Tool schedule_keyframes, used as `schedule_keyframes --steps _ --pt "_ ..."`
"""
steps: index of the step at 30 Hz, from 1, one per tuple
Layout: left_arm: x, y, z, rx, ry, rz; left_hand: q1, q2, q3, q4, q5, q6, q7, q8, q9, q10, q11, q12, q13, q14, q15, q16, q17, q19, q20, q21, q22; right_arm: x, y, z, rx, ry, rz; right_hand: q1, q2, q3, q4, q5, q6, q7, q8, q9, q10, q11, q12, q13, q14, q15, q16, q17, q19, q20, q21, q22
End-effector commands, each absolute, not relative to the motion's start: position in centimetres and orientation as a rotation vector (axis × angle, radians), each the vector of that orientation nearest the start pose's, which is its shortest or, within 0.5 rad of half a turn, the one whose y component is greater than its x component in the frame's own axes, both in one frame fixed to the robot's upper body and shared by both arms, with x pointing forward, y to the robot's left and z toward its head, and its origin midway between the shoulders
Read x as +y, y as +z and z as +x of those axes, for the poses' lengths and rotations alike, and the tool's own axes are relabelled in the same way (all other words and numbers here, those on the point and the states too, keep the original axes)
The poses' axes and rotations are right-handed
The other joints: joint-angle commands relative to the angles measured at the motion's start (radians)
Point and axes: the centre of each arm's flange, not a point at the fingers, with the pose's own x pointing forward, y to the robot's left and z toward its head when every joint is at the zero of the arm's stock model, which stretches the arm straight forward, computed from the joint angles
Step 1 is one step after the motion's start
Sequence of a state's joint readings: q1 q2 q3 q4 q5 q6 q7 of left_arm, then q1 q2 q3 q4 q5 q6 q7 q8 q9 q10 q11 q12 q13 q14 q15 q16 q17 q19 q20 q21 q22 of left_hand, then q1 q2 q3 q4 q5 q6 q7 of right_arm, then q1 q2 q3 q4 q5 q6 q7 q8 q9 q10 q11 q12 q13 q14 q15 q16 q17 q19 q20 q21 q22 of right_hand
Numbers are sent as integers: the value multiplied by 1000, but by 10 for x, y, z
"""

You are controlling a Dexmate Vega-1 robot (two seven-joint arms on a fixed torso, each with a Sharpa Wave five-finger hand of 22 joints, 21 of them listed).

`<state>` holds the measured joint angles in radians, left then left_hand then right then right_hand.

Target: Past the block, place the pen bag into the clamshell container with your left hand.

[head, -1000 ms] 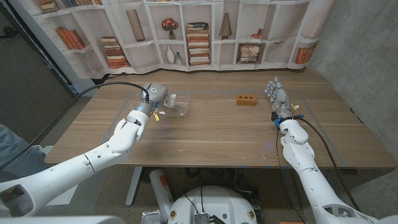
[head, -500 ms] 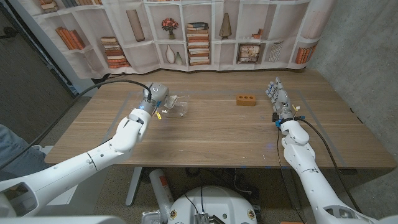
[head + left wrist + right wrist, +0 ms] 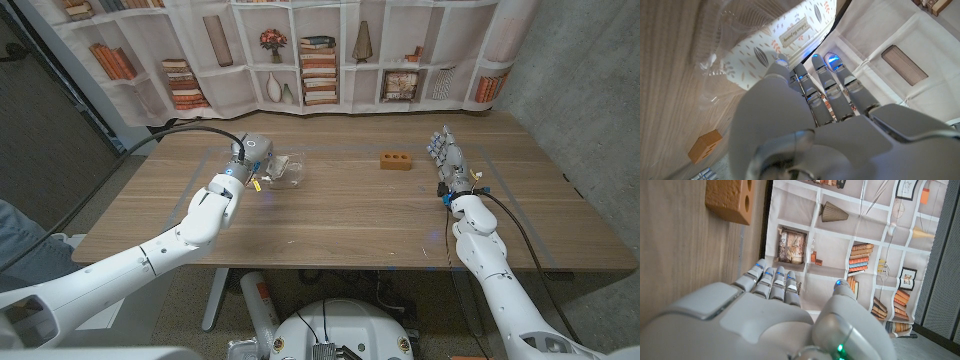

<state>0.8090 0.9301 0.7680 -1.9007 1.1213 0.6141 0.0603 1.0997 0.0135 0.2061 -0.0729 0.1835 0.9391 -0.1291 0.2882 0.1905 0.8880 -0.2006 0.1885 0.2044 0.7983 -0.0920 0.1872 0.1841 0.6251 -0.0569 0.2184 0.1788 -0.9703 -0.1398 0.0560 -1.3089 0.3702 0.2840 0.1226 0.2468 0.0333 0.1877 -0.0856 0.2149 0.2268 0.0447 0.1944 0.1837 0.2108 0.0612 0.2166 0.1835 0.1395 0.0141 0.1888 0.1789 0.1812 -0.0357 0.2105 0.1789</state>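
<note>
White leaf-print pen bag (image 3: 771, 44) in clear clamshell container (image 3: 287, 168); left hand (image 3: 251, 158) fingers bent, touching it

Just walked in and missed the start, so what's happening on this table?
The left robot hand is at the clear clamshell container on the table's left side, and the left wrist view shows the patterned pen bag at its fingertips, lying against the container. The brown block sits mid-table. The right robot hand waits nearby, holding nothing.
</note>
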Motion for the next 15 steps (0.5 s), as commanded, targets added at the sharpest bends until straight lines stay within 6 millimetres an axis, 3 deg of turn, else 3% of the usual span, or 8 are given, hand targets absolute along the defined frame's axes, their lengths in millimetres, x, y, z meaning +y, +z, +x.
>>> schedule_keyframes --steps 1,10,15 --pt "242 13 557 -564 519 1930 -35 -15 -18 14 9 -23 -6 -18 -2 -29 -1 -6 3 -33 -113 -6 3 -19 -28 -6 7 -313 -63 638 -657 41 216 1 9 2 -4 1 10 -3 1 5 7 -6 -5 2 11 1 -2 3 7 -16 -3 6" --pt "244 14 553 -524 519 1924 -76 -33 -44 34 35 -110 -4 -64 1 -132 -1 -13 3 -146 -81 -10 5 -79 9 -20 7 -312 -63 637 -655 46 212 2 10 2 -5 1 11 -3 2 5 9 -6 -4 2 11 3 -2 3 7 -16 -4 6" --pt "246 16 551 -509 529 1921 -106 -39 -61 49 50 -176 0 -86 3 -209 8 -15 3 -230 -60 -13 6 -125 50 -25 7 -312 -63 636 -657 46 213 2 10 2 -5 1 13 -5 3 5 10 -5 -4 2 12 3 -2 3 7 -15 -4 6"
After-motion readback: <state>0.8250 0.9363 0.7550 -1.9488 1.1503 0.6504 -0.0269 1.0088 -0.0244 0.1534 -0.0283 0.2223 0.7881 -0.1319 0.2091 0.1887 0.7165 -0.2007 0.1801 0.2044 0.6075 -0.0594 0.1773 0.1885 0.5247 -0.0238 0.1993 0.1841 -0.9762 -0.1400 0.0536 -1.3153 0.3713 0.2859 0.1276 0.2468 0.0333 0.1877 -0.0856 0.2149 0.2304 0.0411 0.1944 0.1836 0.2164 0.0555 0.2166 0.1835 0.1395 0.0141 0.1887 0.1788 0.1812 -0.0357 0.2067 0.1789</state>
